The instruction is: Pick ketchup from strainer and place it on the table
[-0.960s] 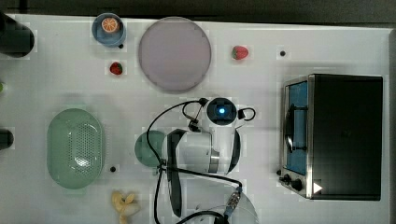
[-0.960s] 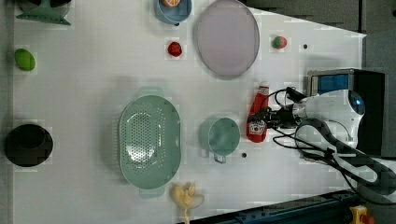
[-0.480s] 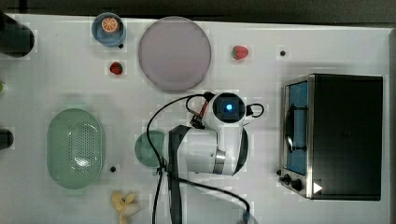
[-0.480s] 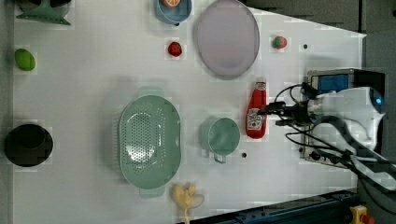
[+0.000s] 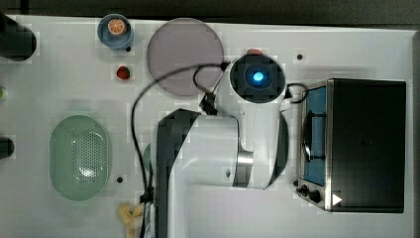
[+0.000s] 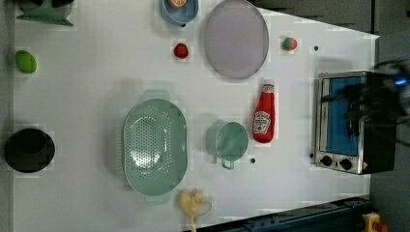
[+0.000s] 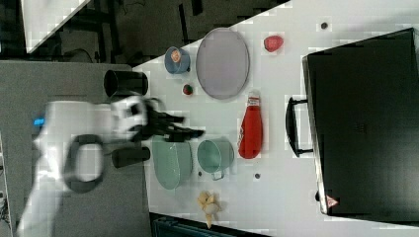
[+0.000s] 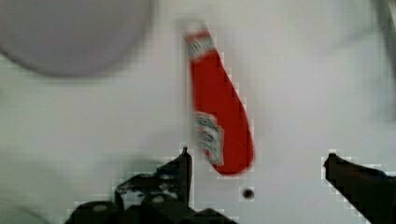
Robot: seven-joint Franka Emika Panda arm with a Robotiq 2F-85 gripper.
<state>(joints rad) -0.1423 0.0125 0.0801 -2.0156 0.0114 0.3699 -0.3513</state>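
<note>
The slim red plastic ketchup squeeze bottle lies on the white table; the gripper hangs spread apart, empty. It looks light, smooth, slightly squashy: grip mid-body.

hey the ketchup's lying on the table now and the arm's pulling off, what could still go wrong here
The ketchup lies on its side on the table, between the teal cup and the toaster oven, so a nudge might roll it into either. The open gripper hangs well clear of the bottle, so only a low sideways move could clip it. The strainer sits empty, well apart.
</note>
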